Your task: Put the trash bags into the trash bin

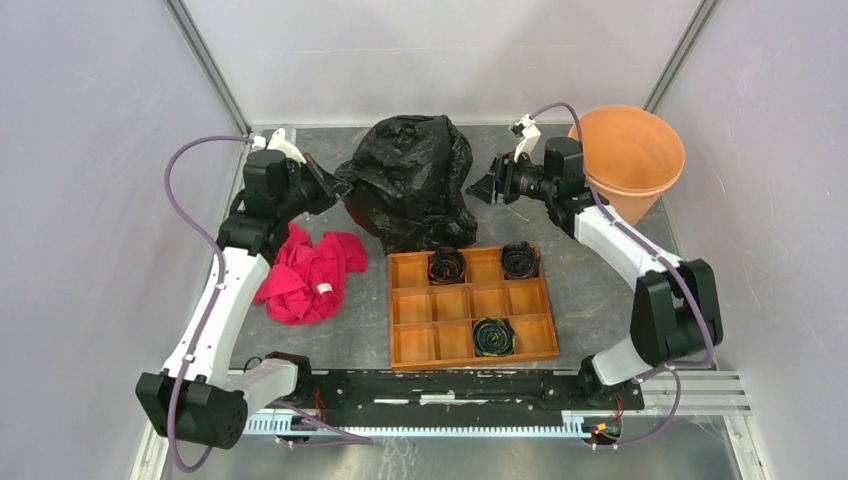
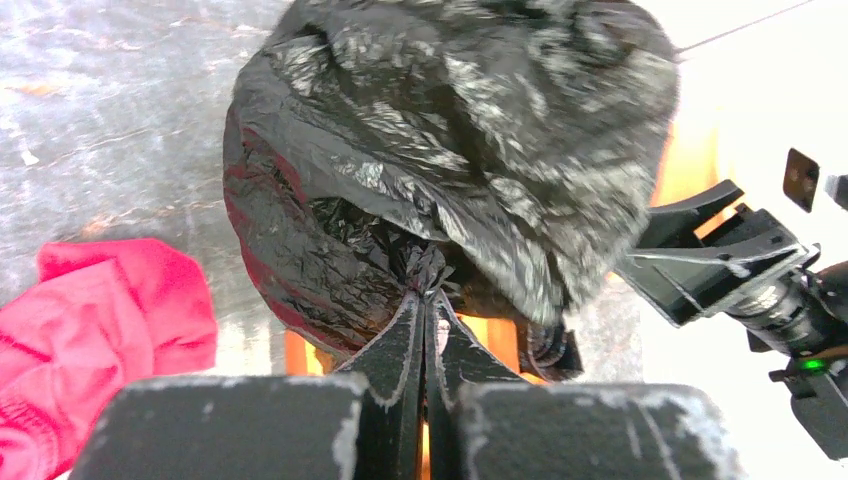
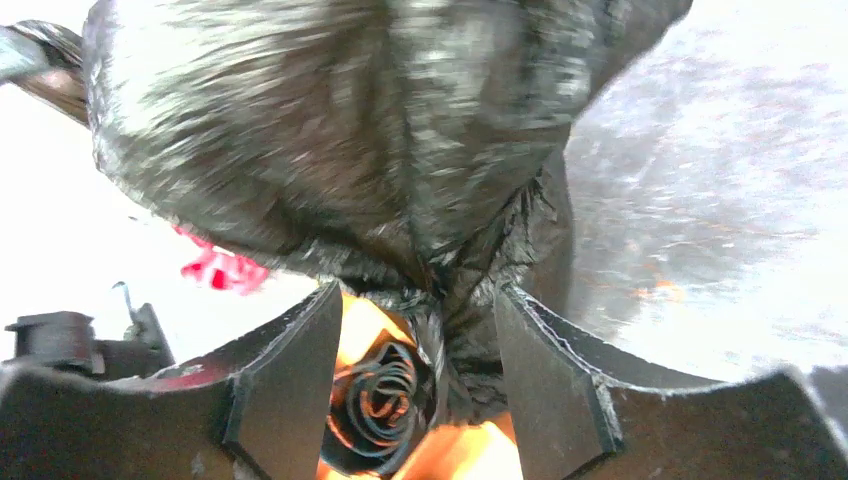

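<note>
The black trash bag is a puffed, crinkly mound at the middle back of the table, just beyond the wooden tray. My left gripper is shut on a pinch of film at the bag's left edge, as the left wrist view shows, with the bag bulging above it. My right gripper is open at the bag's right edge. In the right wrist view a fold of the bag hangs between its spread fingers. The pale orange trash bin stands upright at the back right, behind the right gripper.
A compartmented wooden tray lies at the front middle, with three black rolls in it; one roll shows under the right gripper. A red cloth lies crumpled at the left and also shows in the left wrist view. Walls enclose the table.
</note>
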You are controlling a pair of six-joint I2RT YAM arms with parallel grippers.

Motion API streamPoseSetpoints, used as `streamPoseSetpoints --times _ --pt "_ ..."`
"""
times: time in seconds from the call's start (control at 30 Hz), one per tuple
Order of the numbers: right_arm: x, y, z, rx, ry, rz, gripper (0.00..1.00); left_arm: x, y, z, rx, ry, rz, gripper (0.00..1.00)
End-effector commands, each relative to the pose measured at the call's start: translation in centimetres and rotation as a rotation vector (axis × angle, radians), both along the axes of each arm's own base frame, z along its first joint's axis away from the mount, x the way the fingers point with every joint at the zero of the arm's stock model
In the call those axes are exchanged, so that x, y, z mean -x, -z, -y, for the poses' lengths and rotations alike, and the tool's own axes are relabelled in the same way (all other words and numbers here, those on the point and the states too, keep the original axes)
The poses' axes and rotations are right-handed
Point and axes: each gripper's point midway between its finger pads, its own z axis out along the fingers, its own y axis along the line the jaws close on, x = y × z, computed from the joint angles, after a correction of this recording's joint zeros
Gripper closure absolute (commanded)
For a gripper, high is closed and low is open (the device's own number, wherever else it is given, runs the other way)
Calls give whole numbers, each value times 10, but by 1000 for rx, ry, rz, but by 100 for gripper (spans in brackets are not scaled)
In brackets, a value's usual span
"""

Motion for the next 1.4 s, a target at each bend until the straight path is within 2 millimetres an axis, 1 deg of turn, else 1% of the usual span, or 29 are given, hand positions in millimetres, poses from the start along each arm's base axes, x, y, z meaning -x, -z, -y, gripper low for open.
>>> streamPoseSetpoints --times 0.0,0.07,0.1,0.13,0.2,0.27,0.33,0.37,0.4,0.47,0.53,0.6,0.63,0.67,0.73,0.83,0.9,0.97,1.03,1.13,1.17,1.23,1.33,1.37 --pt "8 -18 15 193 21 248 33 1 -61 17 58 102 158 98" --pt "20 -27 5 270 -19 358 27 4 -78 23 62 147 207 98" --pt "27 -31 -5 312 -53 424 25 4 -86 25 65 165 233 98" --pt "34 -36 -15 349 -85 489 25 6 -94 28 68 188 259 98" --pt "45 -41 -28 439 -108 571 25 8 -104 34 73 230 292 98" --pt "48 -52 -33 495 -88 644 25 9 -111 37 80 257 310 98" --pt "50 -66 -38 499 -62 700 24 8 -114 39 86 265 317 98" --pt "50 -68 -40 503 -54 711 23 8 -115 40 89 268 320 98" --pt "50 -74 -46 495 -44 733 23 7 -116 40 93 268 322 98" --pt "52 -78 -60 475 -40 753 23 7 -119 42 106 277 327 98" --pt "49 -79 -74 473 -22 774 23 7 -122 45 120 295 335 98" --pt "35 -77 -80 519 23 798 25 5 -125 47 123 301 339 98" --pt "29 -72 -82 547 25 798 28 5 -127 47 122 303 342 98" --pt "23 -74 -84 567 33 801 30 5 -128 47 117 304 344 98" --pt "15 -69 -84 612 34 801 38 5 -130 46 108 302 344 98" --pt "12 -62 -85 617 40 805 42 4 -130 46 104 304 345 98" --pt "14 -56 -90 599 20 804 46 3 -128 46 104 309 342 98" --pt "17 -45 -95 589 -15 794 50 3 -128 47 99 314 345 98" --pt "21 -34 -101 581 -54 789 50 2 -132 47 92 319 359 98" --pt "18 -28 -107 567 -61 796 39 2 -138 50 95 337 375 98" --pt "18 -28 -112 555 -82 802 37 2 -139 50 98 342 378 98" --pt "15 -29 -121 540 -99 806 37 2 -140 51 105 347 378 98" --pt "6 -38 -134 510 -92 807 37 3 -141 54 110 362 377 98" --pt "3 -43 -139 491 -91 814 38 3 -141 54 109 367 374 98"
